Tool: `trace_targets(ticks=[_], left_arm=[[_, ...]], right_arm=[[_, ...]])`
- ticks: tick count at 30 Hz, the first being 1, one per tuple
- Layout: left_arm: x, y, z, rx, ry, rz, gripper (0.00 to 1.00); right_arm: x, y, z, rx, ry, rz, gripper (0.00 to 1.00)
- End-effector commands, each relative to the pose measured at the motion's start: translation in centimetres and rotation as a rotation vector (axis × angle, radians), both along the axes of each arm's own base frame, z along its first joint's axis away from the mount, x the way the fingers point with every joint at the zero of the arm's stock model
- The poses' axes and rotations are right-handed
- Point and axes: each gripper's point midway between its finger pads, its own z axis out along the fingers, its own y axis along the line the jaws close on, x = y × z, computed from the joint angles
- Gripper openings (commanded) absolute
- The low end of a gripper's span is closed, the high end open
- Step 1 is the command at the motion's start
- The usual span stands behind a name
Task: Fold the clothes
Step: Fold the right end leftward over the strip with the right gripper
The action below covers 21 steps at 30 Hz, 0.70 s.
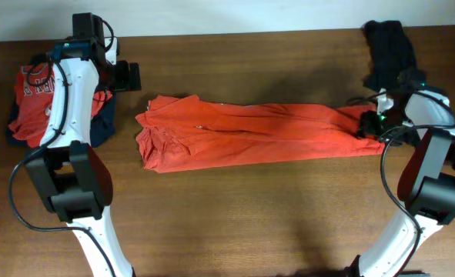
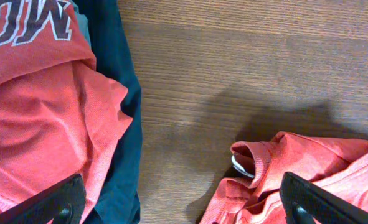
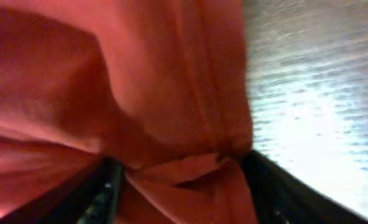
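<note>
The orange garment (image 1: 250, 135) lies stretched along the middle of the worktop (image 1: 289, 208), reaching toward the right edge. The right fingers (image 1: 368, 123) are closing on its right end, with cloth bunched between them. The left fingers (image 1: 127, 75) hang wide apart and empty near the far left corner, beside a pile of clothes (image 1: 35, 100). If only one end is held, a pull would likely drag or twist the whole garment, or the pinch could slip.
</note>
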Motion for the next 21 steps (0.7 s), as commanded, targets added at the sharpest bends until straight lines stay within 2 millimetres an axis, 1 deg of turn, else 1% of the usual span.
trace_targets(ticks=[1,2,4,6,8,12,14,16,20,21], left_arm=[[0.2,-0.3,2.5,-0.006,-0.054,-0.008,0.99],[0.3,-0.3,2.5,-0.006,-0.055,-0.008,0.99],[0.3,-0.3,2.5,-0.006,-0.055,-0.008,0.99],[0.3,-0.3,2.5,-0.006,-0.055,-0.008,0.99],[0.3,-0.3,2.5,-0.006,-0.055,-0.008,0.99],[0.3,-0.3,2.5,-0.006,-0.055,-0.008,0.99],[0.3,-0.3,2.5,-0.006,-0.058,-0.008,0.99],[0.4,-0.3,2.5,-0.006,-0.061,-0.009,0.99],[0.4,-0.3,2.5,-0.006,-0.063,-0.008,0.99],[0.4,-0.3,2.5,-0.006,-0.063,-0.008,0.99]], right_arm=[[-1.2,0.2,-1.2,0.01,0.042,-0.006,0.42],[-1.2,0.2,-1.2,0.011,0.043,-0.013,0.3],[-1.2,0.2,-1.2,0.012,0.044,-0.025,0.15],[-1.2,0.0,-1.2,0.013,0.044,-0.037,0.06],[-1.4,-0.4,-1.1,0.016,0.049,-0.064,0.04],[-1.7,-1.8,0.0,0.048,0.042,-0.11,0.04],[-1.6,-2.7,0.9,0.071,0.026,-0.14,0.04],[-1.3,-3.8,2.3,0.101,-0.004,-0.172,0.04],[0.1,-3.2,4.2,0.188,-0.08,-0.148,0.04],[0.6,-2.8,4.7,0.205,-0.092,-0.139,0.04]])
